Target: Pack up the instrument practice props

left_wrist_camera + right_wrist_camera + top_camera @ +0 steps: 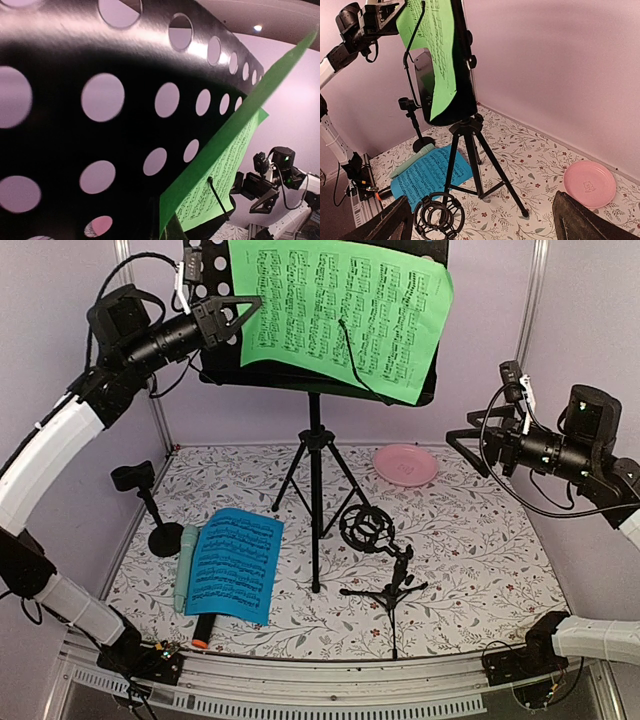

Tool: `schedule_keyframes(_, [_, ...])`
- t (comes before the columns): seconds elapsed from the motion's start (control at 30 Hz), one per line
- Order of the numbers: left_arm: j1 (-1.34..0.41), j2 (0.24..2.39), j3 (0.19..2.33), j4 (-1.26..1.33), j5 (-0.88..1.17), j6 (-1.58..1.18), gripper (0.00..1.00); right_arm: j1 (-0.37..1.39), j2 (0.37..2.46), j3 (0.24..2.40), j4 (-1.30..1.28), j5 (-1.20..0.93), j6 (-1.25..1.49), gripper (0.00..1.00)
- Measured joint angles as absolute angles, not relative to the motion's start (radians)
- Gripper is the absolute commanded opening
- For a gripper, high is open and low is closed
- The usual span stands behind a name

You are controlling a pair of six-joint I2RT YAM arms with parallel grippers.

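The black perforated sheet-music rack [205, 280] [125, 145] stands on its tripod legs [315, 490] [470, 155] at the table's middle back. A green music sheet [340, 310] [235, 150] [437, 55] rests on it under a thin wire arm. My left gripper [250, 308] is up at the sheet's left edge, shut on it. A blue music sheet [235, 562] [427, 175] lies flat front left, partly over a mint-green microphone [186, 565] and a black microphone [205, 632] with an orange end. My right gripper [465, 445] [487, 225] hangs open at the right, holding nothing.
A round-based mic support [150, 505] [412, 120] stands at the left. A small tripod support with a shock-mount ring [372, 535] [440, 215] stands in front of the rack's legs. A round pink plate [405, 464] [589, 184] lies at the back right.
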State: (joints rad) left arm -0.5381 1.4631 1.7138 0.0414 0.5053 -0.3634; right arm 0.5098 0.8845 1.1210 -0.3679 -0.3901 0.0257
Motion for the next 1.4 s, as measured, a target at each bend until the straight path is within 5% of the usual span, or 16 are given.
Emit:
schedule_keyframes(0.4, [-0.458,1.266,1.9,-0.47,0.064,-0.171,0.0,0.51,0.953,1.071,-0.242,-0.345,0.021,0.99])
schedule_keyframes(0.83, [-0.458,0.987,1.715,-0.885,-0.158,-0.182,0.0,0.51,1.052,1.068,-0.186,-0.352,-0.017,0.99])
schedule_keyframes(1.4, [-0.462,0.95,1.401,-0.876,0.382,-0.399,0.0,0.51,1.091,1.066,-0.164,-0.351,-0.001,0.99])
